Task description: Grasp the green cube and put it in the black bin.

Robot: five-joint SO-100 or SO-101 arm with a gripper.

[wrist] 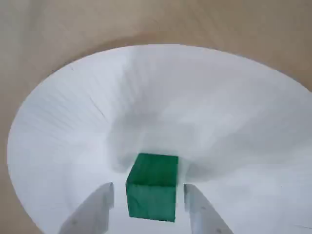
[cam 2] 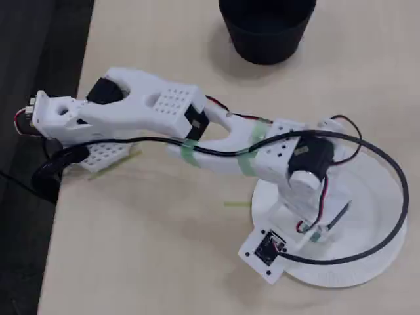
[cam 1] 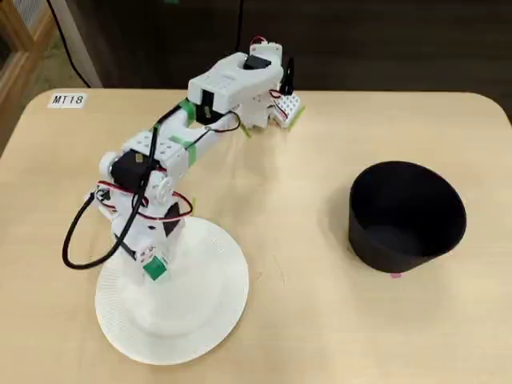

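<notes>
The green cube [wrist: 152,187] sits on the white paper plate [wrist: 195,97], between my two pale fingers [wrist: 97,209]. A narrow gap shows on each side of it. My gripper [wrist: 148,192] is open around the cube. In a fixed view the gripper [cam 1: 154,268] reaches down onto the plate [cam 1: 200,320], with the green cube [cam 1: 154,270] at its tip. The black bin [cam 1: 406,214] stands well to the right, empty. The other fixed view shows the gripper [cam 2: 314,235] over the plate [cam 2: 374,216] and the bin [cam 2: 266,26] at the top.
The arm's base [cam 1: 256,88] stands at the table's far edge. A black cable [cam 1: 76,232] loops left of the wrist. A label "MT18" [cam 1: 66,100] is at the far left corner. A thin yellow-green tape strip [cam 2: 236,204] lies beside the plate.
</notes>
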